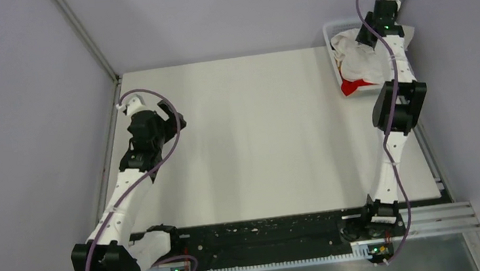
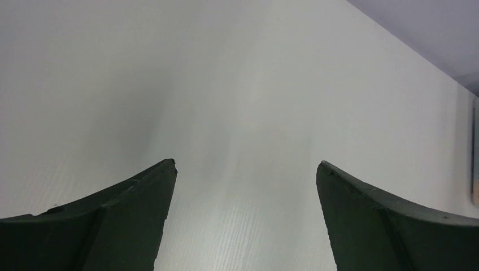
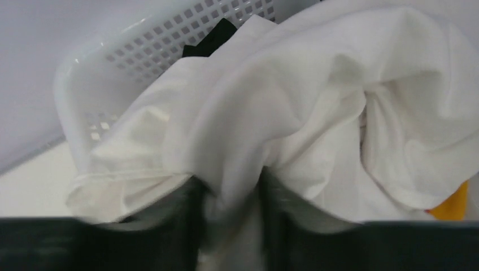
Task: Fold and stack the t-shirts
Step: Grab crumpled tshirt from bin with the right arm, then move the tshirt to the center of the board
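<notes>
white cloth fills the right wrist view: the white t-shirt (image 3: 243, 113) lies heaped in the mesh basket (image 3: 169, 39) at the far right corner of the worktop (image 1: 258, 140). a black t-shirt (image 3: 217, 36) shows against the basket's wall, a yellow-orange t-shirt (image 3: 452, 206) peeks from under the white, and a red t-shirt (image 1: 354, 87) spills at the basket's near end. the right gripper (image 3: 231, 197) is down in the heap, its jaws drawn close on either side of a raised fold of the white t-shirt and pinching it, though blur hides how firm the hold is. the left gripper (image 2: 245, 169) hangs spread wide over bare worktop near the left edge, holding nothing. the step in hand looks like the first one, fetching a shirt out of the basket; nothing is folded or stacked yet. the next move likely calls for a sure grip, a lift that clears the basket's rim, and a carry toward the middle of the worktop, where the left gripper could take a second corner. a loose pinch could let the cloth slip or drag the others along.
</notes>
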`<state>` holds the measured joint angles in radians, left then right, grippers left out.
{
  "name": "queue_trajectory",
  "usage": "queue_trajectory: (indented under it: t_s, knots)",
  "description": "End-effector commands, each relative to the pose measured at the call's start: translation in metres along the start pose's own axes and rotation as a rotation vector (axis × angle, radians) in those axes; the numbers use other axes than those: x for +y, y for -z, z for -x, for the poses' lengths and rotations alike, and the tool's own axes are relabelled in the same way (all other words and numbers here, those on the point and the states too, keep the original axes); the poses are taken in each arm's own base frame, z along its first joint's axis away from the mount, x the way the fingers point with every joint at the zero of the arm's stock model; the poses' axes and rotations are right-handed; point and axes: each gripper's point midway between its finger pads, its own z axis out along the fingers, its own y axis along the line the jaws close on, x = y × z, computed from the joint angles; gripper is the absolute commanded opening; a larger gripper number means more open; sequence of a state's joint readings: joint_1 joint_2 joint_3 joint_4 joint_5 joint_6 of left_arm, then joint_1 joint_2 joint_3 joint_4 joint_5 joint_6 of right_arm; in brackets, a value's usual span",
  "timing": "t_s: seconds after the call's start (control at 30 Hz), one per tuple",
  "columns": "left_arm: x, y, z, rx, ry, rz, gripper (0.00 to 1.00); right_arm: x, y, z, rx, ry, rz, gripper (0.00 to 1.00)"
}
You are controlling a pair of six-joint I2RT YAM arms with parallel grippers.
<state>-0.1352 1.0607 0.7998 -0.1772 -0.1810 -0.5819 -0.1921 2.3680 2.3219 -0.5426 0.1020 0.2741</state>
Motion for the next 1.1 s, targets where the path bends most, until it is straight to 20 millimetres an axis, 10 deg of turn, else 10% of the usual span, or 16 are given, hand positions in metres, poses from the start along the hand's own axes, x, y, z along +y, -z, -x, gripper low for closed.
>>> queue_trajectory:
  t_s: [0.0,0.2,0.37,0.6,0.8,1.07]
  knots:
    - [-0.007,0.003,0.014,-0.053,0.030,-0.021,0.99,0.017,0.017,0.052,-0.149,0.027,0.059,0.07]
    - [-0.021,0.004,0.005,0.001,0.006,-0.105,0.99,0.035,0.095,0.132,-0.353,0.038,0.136,0.00]
    - [-0.007,0.004,0.001,-0.010,0.019,-0.041,0.99,0.105,0.200,0.163,-0.402,0.008,0.549,0.00]
    - [0.017,0.023,0.030,-0.151,0.069,0.088,0.99,0.236,0.367,0.127,-0.392,0.191,1.110,0.00]
    - [0.022,0.043,0.043,-0.219,0.074,0.090,0.99,0.306,0.491,0.089,-0.424,0.290,1.424,0.00]
    - [0.026,0.071,0.055,-0.284,0.098,0.078,0.99,0.342,0.573,0.090,-0.551,0.226,1.609,0.00]
